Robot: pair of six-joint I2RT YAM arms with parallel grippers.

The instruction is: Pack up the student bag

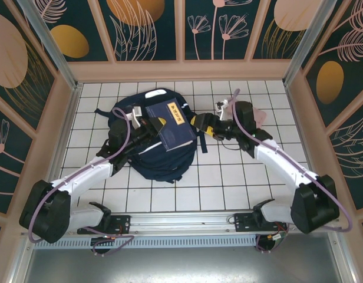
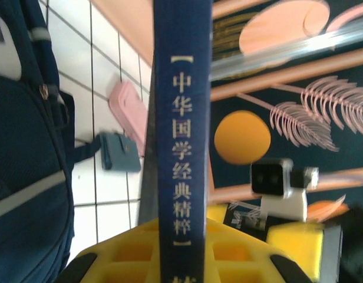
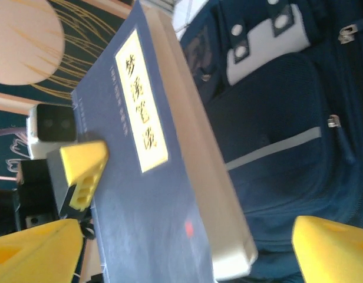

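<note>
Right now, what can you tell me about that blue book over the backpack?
The blue book is a thick, closed volume with a dark navy cover. It has a pale yellow title label bearing Chinese characters, gold characters down its spine, a small red mark on the cover and a cream page block. It is held tilted above the student bag. The left gripper is clamped on its spine side, and the right gripper stands open at the opposite edge.

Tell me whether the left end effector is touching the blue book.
Touching. In the right wrist view a yellow finger of the left end effector presses flat on the blue book.
</note>
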